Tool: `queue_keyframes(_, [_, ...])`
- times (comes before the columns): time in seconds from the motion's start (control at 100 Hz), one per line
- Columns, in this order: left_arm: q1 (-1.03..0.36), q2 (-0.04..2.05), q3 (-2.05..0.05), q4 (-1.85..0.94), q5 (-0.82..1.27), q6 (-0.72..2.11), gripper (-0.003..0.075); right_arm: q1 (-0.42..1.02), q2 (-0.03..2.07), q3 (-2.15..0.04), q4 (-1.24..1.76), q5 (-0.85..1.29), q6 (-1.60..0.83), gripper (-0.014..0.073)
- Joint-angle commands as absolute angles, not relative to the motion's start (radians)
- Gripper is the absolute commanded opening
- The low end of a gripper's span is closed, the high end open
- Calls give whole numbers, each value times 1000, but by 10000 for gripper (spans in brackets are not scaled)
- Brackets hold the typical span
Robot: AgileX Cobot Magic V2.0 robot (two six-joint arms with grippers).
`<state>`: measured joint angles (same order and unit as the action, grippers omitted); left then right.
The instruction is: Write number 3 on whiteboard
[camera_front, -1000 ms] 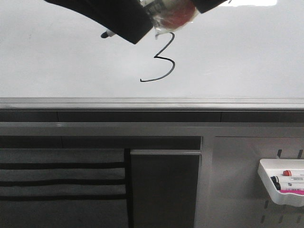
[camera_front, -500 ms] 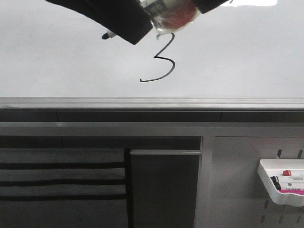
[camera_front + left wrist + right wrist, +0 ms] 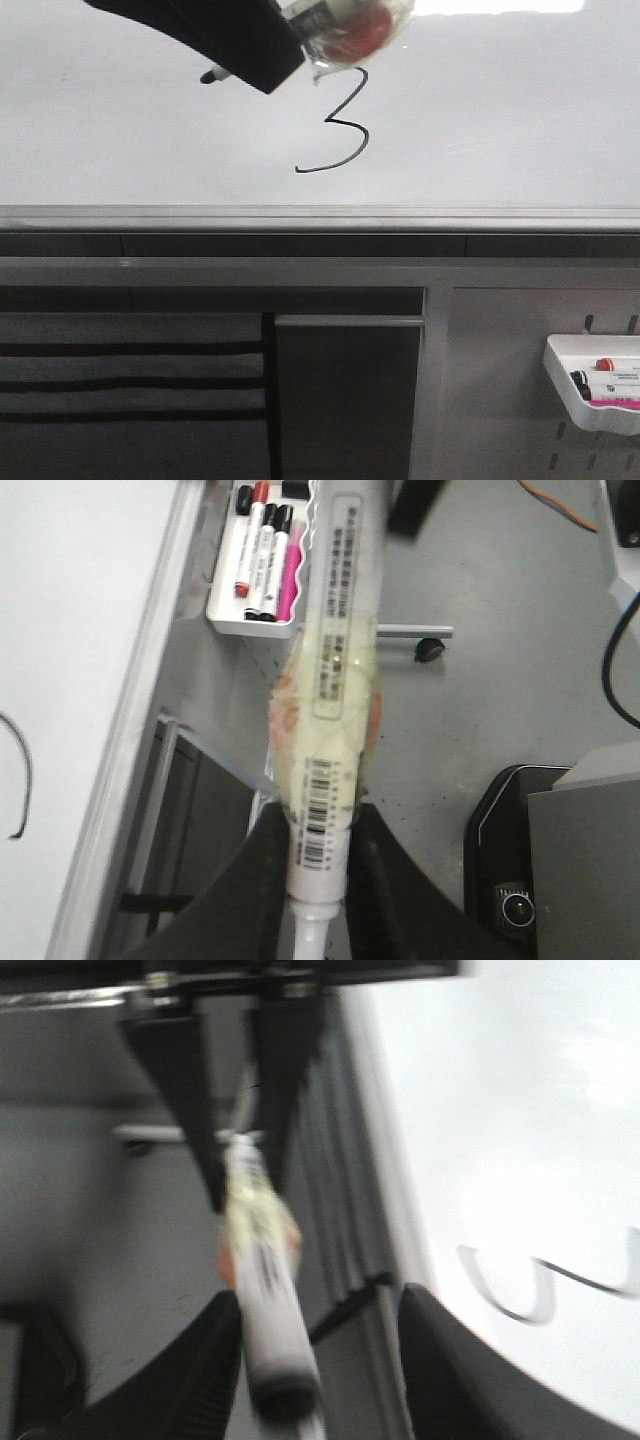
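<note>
1. Whiteboard (image 3: 500, 110): large, glossy white, flat, with a grey metal rail along its lower edge; stands upright as the writing surface.
2. Left gripper (image 3: 318, 880): dark fingers clamped on the marker (image 3: 335, 660), a white barrel wrapped in yellowish tape, probably for grip. Its dark tip hangs just off the board.
3. Right gripper (image 3: 315, 1360): jaws spread wide, gripping nothing, marker passing between them.
4. Number 3 (image 3: 340, 125): thin black line, pointed middle, long tail leftward, low on the board's centre; looks finished.
</note>
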<state>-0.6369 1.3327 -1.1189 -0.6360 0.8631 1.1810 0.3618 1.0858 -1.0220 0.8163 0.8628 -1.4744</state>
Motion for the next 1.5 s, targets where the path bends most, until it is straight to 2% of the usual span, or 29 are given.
queue_keyframes(0.0, [-576, 1309, -1150, -665, 807, 1142, -14, 279, 1002, -1055, 844, 759, -1382, 325])
queue_keyframes(0.23, [-310, 1309, -1084, -680, 688, 1020, -20, 83, 904, -1045, 844, 746, -1302, 325])
queue_keyframes(0.4, [-160, 1309, -947, -899, 379, 1016, -20, 58, 904, -1015, 844, 772, -1275, 325])
queue_keyframes(0.48, [-156, 1311, -893, -972, 193, 1018, -20, 58, 904, -995, 844, 772, -1275, 325])
queue_keyframes(0.55, [-161, 1329, -881, -988, 120, 1018, -20, 58, 904, -987, 844, 772, -1275, 325])
queue_keyframes(1.06, [-163, 1409, -881, -1037, 92, 1018, -14, 58, 904, -984, 844, 770, -1275, 325])
queue_keyframes(1.11, [-163, 1407, -881, -1034, 93, 1018, 17, 58, 904, -984, 844, 770, -1275, 325])
queue_keyframes(1.18, [-163, 1405, -881, -1032, 95, 1018, 99, 58, 904, -984, 844, 770, -1275, 325])
queue_keyframes(1.33, [-161, 1395, -881, -1028, 97, 1018, 363, 58, 904, -984, 844, 769, -1215, 325])
queue_keyframes(1.38, [-159, 1377, -881, -1023, 100, 1018, 421, 58, 904, -984, 841, 769, -1186, 325])
queue_keyframes(1.49, [-159, 1312, -881, -970, 142, 1018, 450, 58, 900, -986, 782, 769, -1046, 325])
